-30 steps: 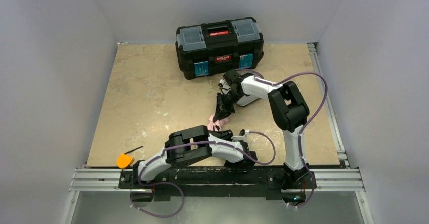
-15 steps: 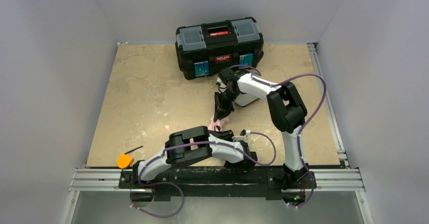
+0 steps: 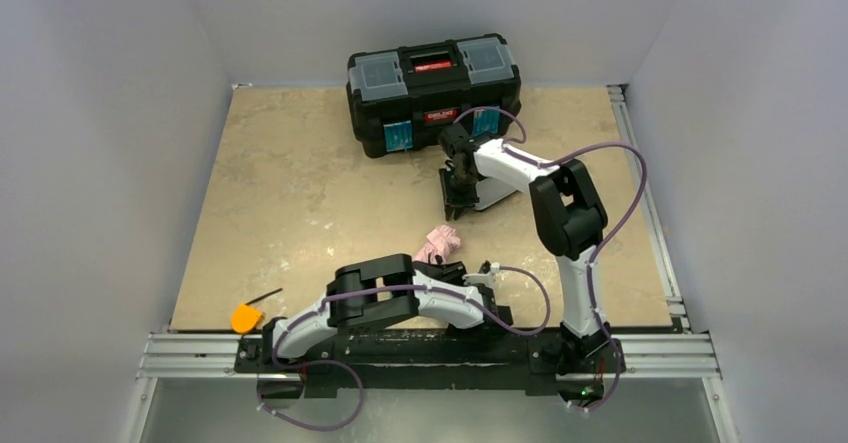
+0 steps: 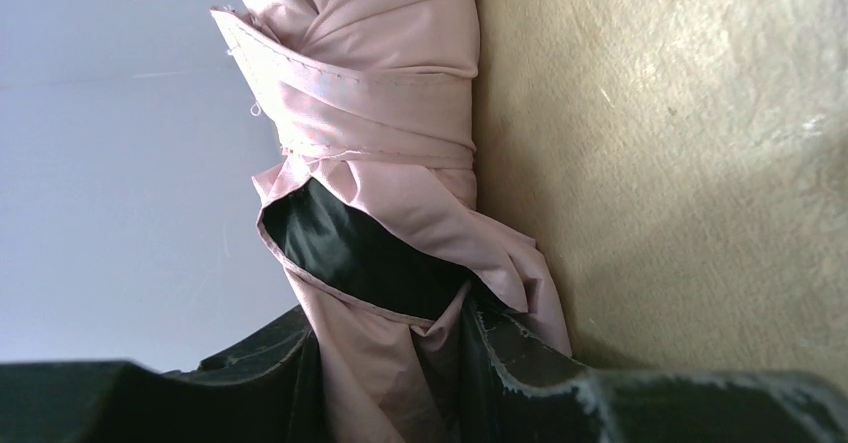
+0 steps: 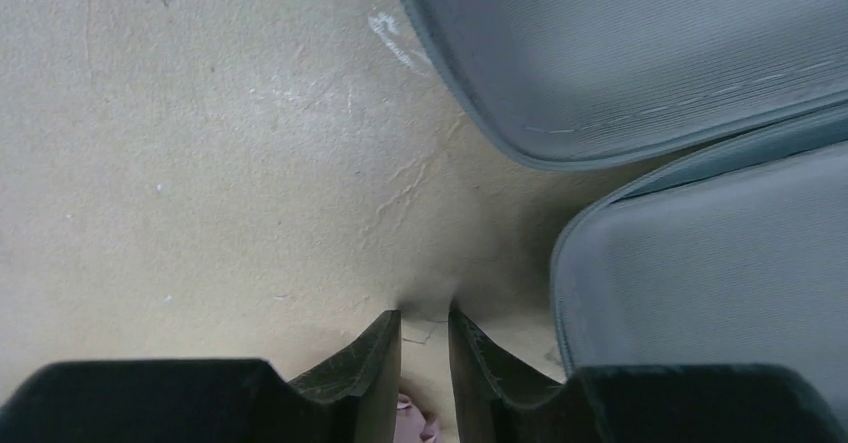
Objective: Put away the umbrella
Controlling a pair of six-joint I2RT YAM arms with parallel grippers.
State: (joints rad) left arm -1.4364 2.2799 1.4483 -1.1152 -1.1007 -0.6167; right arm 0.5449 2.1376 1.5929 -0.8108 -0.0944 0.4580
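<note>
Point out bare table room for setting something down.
Bare: the left half of the table, between toolbox and orange object. Crowded: centre-right, where the umbrella, left gripper, right gripper and grey case cluster.

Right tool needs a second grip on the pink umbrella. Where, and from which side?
Grip the free far end of the umbrella, at the strap band, where the fabric is cinched tight and narrow. Bring the right tool down from above on the toolbox side, since the left tool clamps the near end.
</note>
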